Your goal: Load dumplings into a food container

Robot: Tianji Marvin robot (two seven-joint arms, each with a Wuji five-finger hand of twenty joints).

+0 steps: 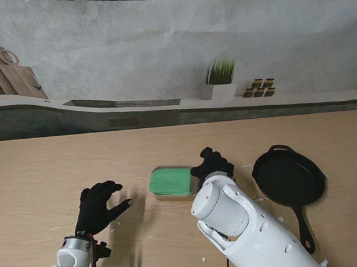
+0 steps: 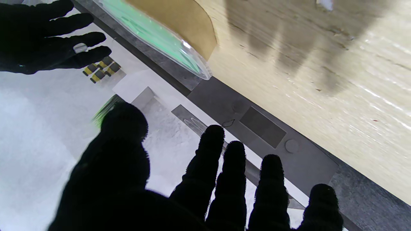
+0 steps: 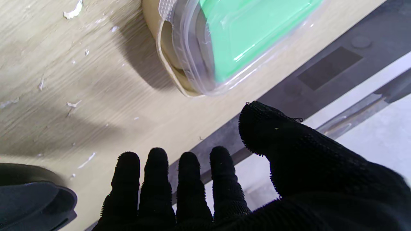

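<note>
A food container [image 1: 170, 182] with a clear lid over a green inside sits mid-table; its kraft rim and lid show in the right wrist view [image 3: 231, 41] and the left wrist view [image 2: 160, 35]. My right hand [image 1: 211, 164], in a black glove, hovers just right of the container with fingers spread and nothing in it. My left hand [image 1: 98, 206], also gloved, is open to the left of the container, a short gap away. Each wrist view shows its own hand's spread fingers, left [image 2: 205, 179] and right [image 3: 199, 179]. I see no dumplings in any view.
A black cast-iron skillet [image 1: 289, 178] lies right of my right arm, handle pointing toward me; its edge shows in the right wrist view [image 3: 29, 199]. Small white scraps [image 3: 74, 11] dot the table. A potted plant [image 1: 219, 80] and small yellow-black blocks [image 1: 259, 88] stand on the back ledge.
</note>
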